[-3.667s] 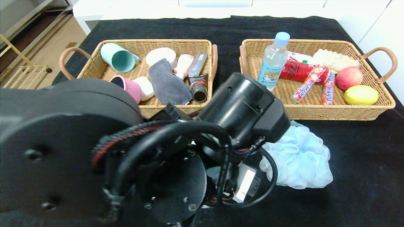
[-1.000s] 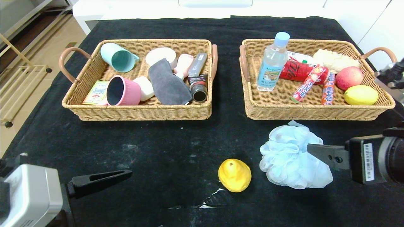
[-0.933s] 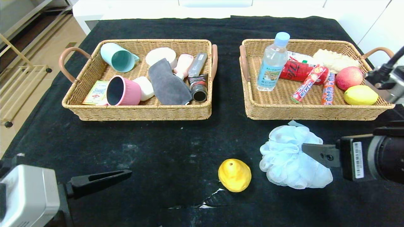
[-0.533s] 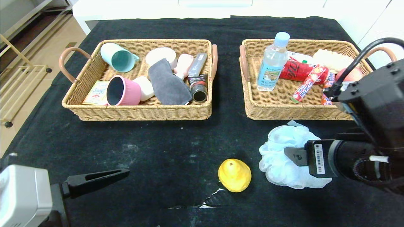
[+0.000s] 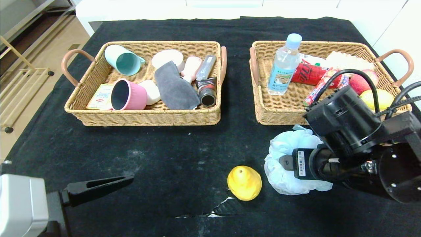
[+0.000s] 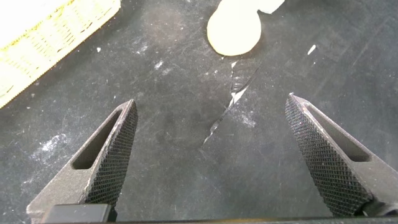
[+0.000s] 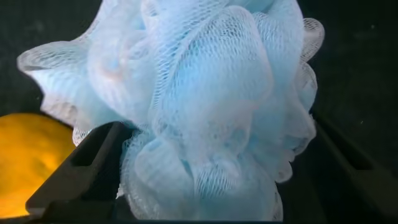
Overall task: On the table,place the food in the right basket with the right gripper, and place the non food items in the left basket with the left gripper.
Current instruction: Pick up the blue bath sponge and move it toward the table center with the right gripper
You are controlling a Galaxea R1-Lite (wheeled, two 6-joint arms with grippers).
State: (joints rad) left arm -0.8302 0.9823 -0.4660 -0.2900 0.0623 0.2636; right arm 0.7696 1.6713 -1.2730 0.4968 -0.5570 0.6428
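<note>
The pale blue mesh puff [image 5: 287,154] lies on the black table [image 5: 164,148] in front of the right basket [image 5: 283,117]. My right gripper [image 5: 285,163] is open, with the puff [image 7: 205,106] filling the space between its fingers [image 7: 81,168]. The yellow pear [image 5: 244,182] sits just left of the puff and shows in the right wrist view [image 7: 25,162]. My left gripper [image 5: 130,179] is open and empty, low at the front left [image 6: 211,149]. The bottle [image 5: 284,65] stands in the right basket. The pink pot [image 5: 128,95] and soap bar [image 5: 150,91] lie in the left basket [image 5: 148,117].
A white tear [image 5: 223,202] in the cloth lies in front of the pear, also in the left wrist view [image 6: 233,99]. The left basket holds a teal cup [image 5: 123,59], a grey cloth and tubes. The right basket holds a lemon [image 5: 378,97], an apple and snacks.
My right arm has swung in from the right and pushed its open jaws around the puff, nudging it slightly left. The left arm, which earlier blocked the view, has withdrawn to the front left.
</note>
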